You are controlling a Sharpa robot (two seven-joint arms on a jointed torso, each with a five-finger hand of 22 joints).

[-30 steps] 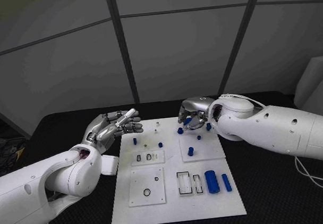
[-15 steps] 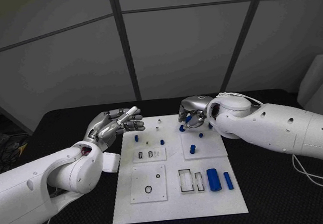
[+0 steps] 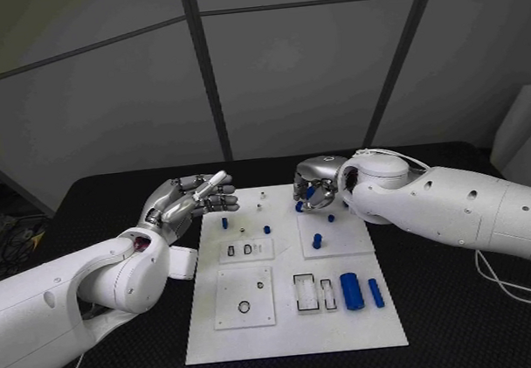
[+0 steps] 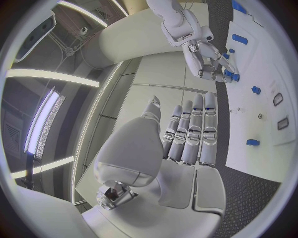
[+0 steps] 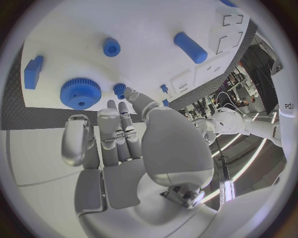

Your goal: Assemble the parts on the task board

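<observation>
At the far right corner of the flat white task board (image 3: 292,322), a round blue toothed gear (image 5: 80,92) sits on the plate just beyond the silver right hand (image 3: 315,188), which hovers there with fingers loosely curled toward it. From the right wrist view the fingers hold nothing and are apart, so this looks like an approach to a grasp, not a grip. A small blue peg (image 5: 111,47) and a longer blue cylinder (image 5: 190,47) lie farther along the board, probably waiting their turn. Toward the near edge, two blue cylinders (image 3: 352,291) lie side by side next to rectangular slots, which are likely their seats. Beside the board's far left edge, the silver left hand (image 3: 192,200) is raised off the black table (image 3: 454,306), fingers straight and together, holding nothing; it appears parked clear so the right hand can work unobstructed.
</observation>
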